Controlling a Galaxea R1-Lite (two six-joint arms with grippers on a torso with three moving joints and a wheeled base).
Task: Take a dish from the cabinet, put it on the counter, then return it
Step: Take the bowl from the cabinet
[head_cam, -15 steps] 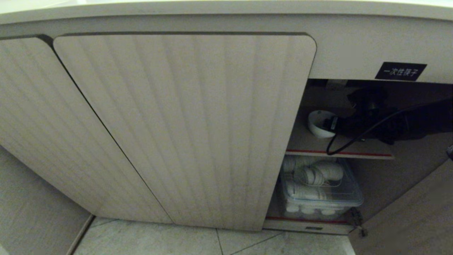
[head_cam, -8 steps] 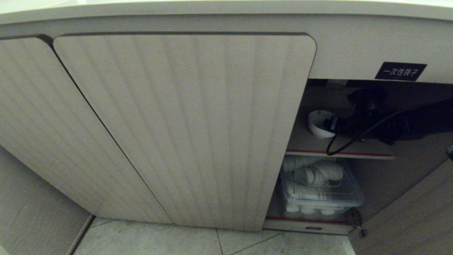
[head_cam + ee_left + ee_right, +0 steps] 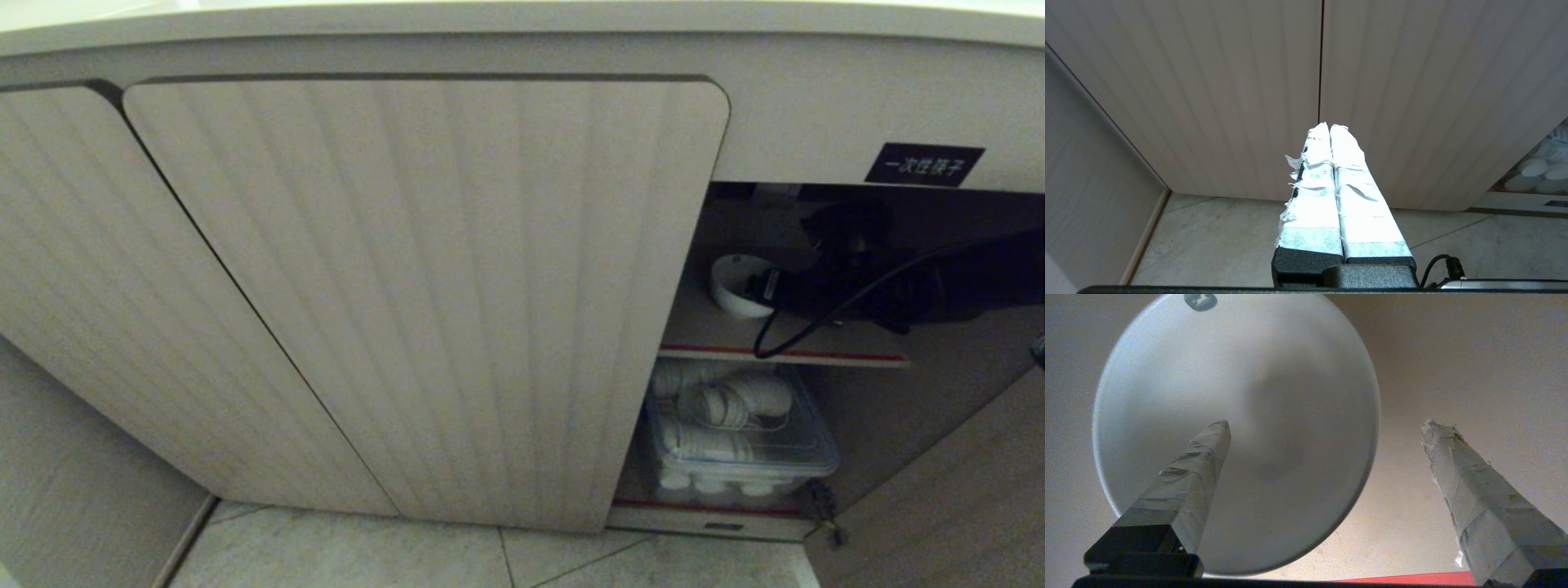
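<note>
Flanking dish [image 3: 737, 286], clear bin [image 3: 739, 441] below

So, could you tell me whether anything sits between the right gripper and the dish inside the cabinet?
Nothing visible does. The right gripper is open inside the cabinet, with one finger over the dish and the other beside it. The dish sits alone on the upper shelf.
</note>
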